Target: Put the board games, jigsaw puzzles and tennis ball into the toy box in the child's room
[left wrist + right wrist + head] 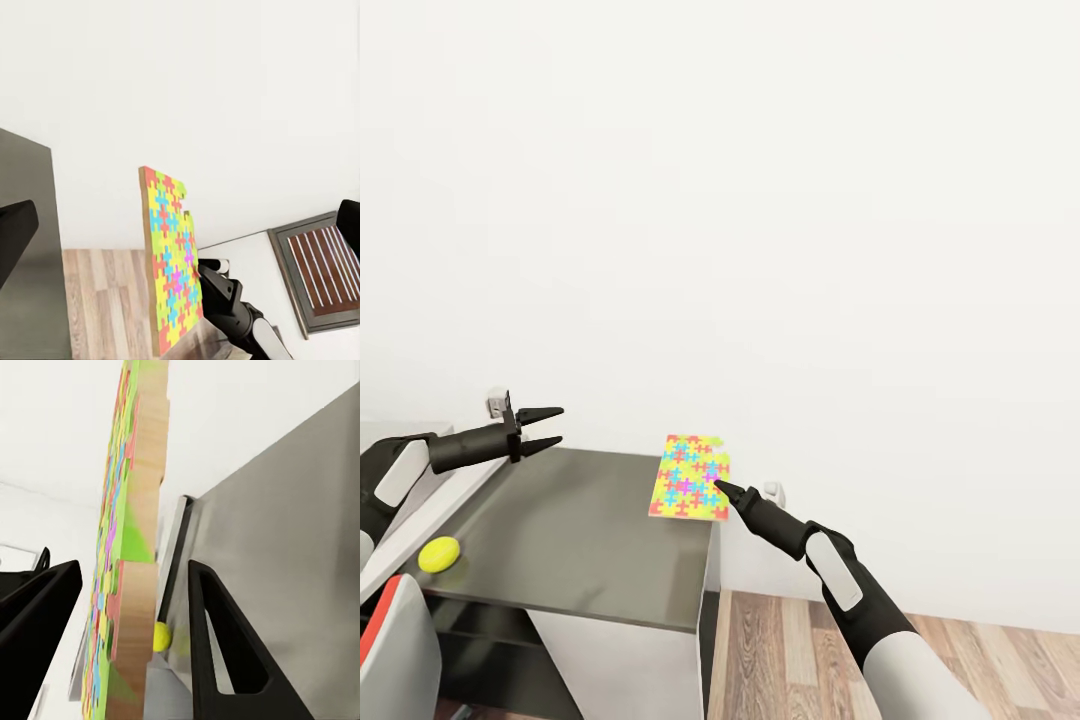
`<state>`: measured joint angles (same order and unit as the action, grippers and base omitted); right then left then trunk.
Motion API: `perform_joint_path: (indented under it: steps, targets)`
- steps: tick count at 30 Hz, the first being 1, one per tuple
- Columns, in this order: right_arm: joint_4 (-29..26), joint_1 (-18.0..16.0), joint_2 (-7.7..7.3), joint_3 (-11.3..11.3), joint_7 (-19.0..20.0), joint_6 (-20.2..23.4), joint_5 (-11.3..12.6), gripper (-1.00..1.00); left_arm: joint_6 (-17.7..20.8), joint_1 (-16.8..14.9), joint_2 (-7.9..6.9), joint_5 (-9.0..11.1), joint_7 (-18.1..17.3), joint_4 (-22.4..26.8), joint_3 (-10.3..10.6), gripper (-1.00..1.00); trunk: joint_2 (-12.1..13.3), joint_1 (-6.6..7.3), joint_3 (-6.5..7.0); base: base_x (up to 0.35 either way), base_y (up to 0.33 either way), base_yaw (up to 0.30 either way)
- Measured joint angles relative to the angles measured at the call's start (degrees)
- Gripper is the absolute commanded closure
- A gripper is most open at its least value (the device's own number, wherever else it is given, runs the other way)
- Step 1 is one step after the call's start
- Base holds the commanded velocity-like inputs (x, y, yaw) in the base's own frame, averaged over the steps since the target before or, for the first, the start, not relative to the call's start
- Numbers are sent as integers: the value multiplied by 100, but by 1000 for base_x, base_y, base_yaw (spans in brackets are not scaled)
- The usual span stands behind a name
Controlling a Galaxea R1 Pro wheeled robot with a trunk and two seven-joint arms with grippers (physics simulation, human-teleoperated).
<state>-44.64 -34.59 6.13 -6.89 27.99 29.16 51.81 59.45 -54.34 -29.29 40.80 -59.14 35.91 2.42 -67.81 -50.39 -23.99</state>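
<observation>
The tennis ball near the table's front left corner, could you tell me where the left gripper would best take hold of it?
Probably from straight above, fingers closing across the middle. The tennis ball is round, so any diameter serves, and it rests on the table with open surface around it. The left gripper hovers open beyond it; the right gripper is at the jigsaw puzzle.

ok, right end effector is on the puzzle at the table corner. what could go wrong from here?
1. The jigsaw puzzle is pinched at one edge by the right end effector. The fingers look wider than the board, so it may slip or tip.
2. The puzzle sits above the table corner, so a drop could reach the floor.
3. The tennis ball lies near the table's front edge, below the open left end effector. A bump could roll it off.
</observation>
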Motion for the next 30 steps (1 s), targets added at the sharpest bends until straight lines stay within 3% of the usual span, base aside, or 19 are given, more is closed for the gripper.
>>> perform_joint_path:
  steps: [30]
  targets:
    - [-35,1,-1,1,2,-11,13,100,16,-1,-44,5,-37,0,-11,-100,1205,657,539,-19,0,0]
